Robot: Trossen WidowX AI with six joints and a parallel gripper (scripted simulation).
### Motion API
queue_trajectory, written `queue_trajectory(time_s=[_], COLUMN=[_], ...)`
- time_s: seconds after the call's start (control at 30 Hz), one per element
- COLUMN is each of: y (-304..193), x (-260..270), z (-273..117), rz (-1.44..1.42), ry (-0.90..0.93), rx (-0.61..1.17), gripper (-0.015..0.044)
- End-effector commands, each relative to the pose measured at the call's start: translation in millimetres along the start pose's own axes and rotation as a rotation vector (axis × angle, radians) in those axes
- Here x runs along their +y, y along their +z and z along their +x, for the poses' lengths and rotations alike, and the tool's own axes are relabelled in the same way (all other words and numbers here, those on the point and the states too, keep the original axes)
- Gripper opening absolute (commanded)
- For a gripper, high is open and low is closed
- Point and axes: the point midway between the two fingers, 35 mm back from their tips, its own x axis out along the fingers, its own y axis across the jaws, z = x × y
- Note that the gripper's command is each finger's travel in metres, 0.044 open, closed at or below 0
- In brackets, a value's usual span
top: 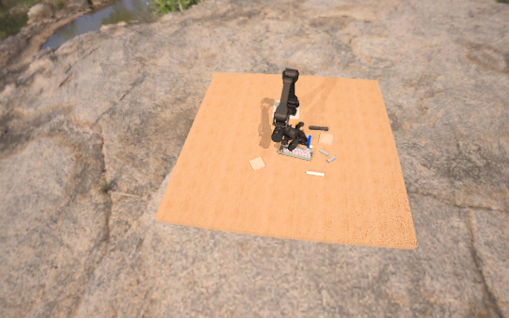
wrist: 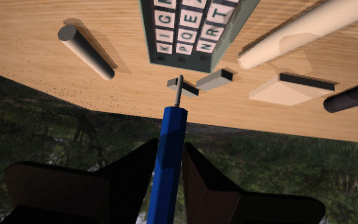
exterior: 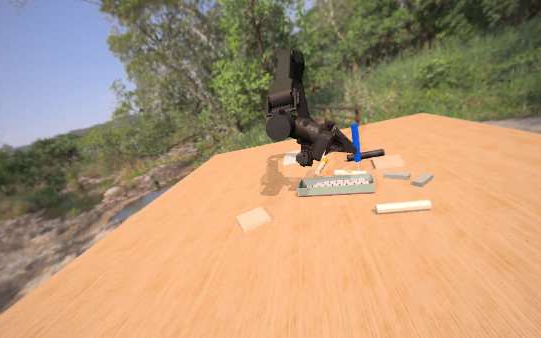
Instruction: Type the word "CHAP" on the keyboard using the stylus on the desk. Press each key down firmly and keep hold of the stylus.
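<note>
Nearest the exterior camera, a pale square tile [top: 257, 164] [exterior: 253, 219] lies toward the tabletop's left edge, and a cream rod [top: 315, 173] [exterior: 403, 206] lies farther right. Beyond them, well inside all four corners of the tabletop [top: 282, 202] [exterior: 290, 270], sits the keyboard, a green-walled tray [top: 295, 157] [exterior: 337, 190] [wrist: 183, 65] holding rows of white lettered keys [top: 296, 151] [exterior: 337, 184] [wrist: 187, 31]. Two grey blocks lie off its right end, toward the tabletop's right edge. At the tray's far side the gripper [top: 308, 141] [exterior: 355, 145] [wrist: 170, 146] is closed around the blue stylus [top: 309, 141] [exterior: 355, 143] [wrist: 169, 155], held nearly upright, grey tip down. The tip seems to be above the surface, though whether it touches anything is hard to tell. Farther off, a black rod [top: 318, 128] [exterior: 366, 155] lies toward the far edge.
</note>
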Motion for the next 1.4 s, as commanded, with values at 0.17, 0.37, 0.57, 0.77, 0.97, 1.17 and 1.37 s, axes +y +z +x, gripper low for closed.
queue_trajectory(time_s=[0.17, 0.37, 0.57, 0.77, 0.97, 1.17, 1.37], y=[-5, 7, 10, 12, 14, 18, 21], x=[1, 1, 2, 2, 2, 2, 2], z=[12, 19, 21, 23, 24, 26, 28], rz=[0.003, 0.003, 0.003, 0.003, 0.003, 0.003, 0.003], ry=[0.003, 0.002, 0.002, 0.002, 0.002, 0.002, 0.002], rx=[0.012, 0.011, 0.011, 0.011, 0.011, 0.011, 0.011], gripper=[0.0, 0.0, 0.0081, 0.0081, 0.0081, 0.0081, 0.0081])
